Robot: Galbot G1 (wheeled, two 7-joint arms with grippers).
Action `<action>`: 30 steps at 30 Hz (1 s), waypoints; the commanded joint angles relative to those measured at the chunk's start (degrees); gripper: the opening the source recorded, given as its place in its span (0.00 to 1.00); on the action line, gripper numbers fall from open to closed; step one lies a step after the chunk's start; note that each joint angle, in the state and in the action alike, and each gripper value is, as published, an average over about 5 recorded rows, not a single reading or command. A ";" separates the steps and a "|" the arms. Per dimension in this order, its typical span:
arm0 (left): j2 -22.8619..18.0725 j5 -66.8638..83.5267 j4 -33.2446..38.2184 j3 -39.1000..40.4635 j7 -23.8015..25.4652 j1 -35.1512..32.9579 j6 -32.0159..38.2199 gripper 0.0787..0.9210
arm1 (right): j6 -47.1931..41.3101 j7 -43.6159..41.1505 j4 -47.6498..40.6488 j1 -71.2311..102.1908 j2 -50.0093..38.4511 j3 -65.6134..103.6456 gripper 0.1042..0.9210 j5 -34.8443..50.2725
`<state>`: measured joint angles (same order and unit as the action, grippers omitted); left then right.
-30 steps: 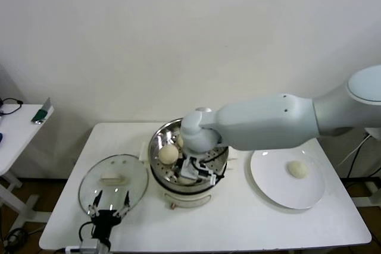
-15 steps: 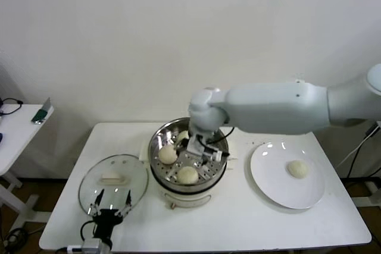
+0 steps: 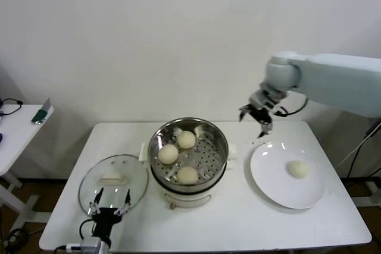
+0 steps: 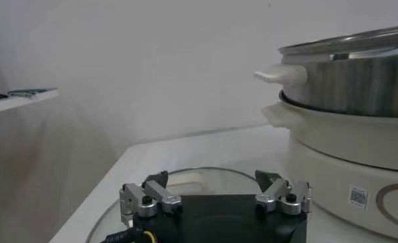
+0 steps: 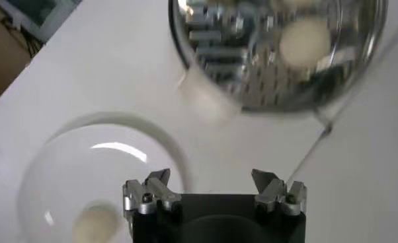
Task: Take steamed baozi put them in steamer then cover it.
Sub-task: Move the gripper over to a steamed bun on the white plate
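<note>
Right gripper point(image 3: 256, 120) empty, raised between steamer and plate.
Its fingers stand spread wide with nothing between them, up in the air over the table's point(image 3: 238, 218) back edge, above the far rim of the white plate point(image 3: 271, 190), where one baozi point(image 3: 297, 169) lies. Three baozi point(image 3: 178, 156) sit on the perforated tray of the uncovered steamer point(image 3: 188, 157) at the table's middle. The cover point(image 3: 113, 179) lies flat on the table to the steamer's left, and the left gripper point(image 3: 109, 203), also spread wide and empty, waits at its near edge.
</note>
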<state>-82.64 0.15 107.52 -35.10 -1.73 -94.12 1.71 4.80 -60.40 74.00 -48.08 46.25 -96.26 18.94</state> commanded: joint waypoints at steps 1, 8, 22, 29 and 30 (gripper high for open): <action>-0.18 -0.15 -0.21 0.03 0.04 0.10 -0.07 0.88 | -0.78 -1.57 -13.95 16.91 -13.74 9.14 0.88 -4.37; -0.66 -0.52 -0.81 -0.07 0.01 -0.11 0.05 0.88 | 0.16 -1.61 -20.52 30.13 -11.87 20.13 0.88 -9.66; -0.81 -0.98 -1.69 -0.80 -0.07 -0.92 0.25 0.88 | 1.18 -0.12 -30.02 42.52 -5.49 32.45 0.88 -13.73; -0.80 -1.00 -1.94 -0.80 -0.14 -0.79 0.28 0.88 | 0.84 1.23 -30.41 42.73 -4.15 33.32 0.88 -14.01; -0.80 -1.00 -1.93 -0.77 -0.14 -0.78 0.29 0.88 | 0.75 1.34 -30.27 42.75 -4.14 33.36 0.88 -14.00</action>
<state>-83.42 -0.80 105.69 -35.92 -1.86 -94.91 1.98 5.68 -60.00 47.26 -10.55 40.76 -67.68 6.50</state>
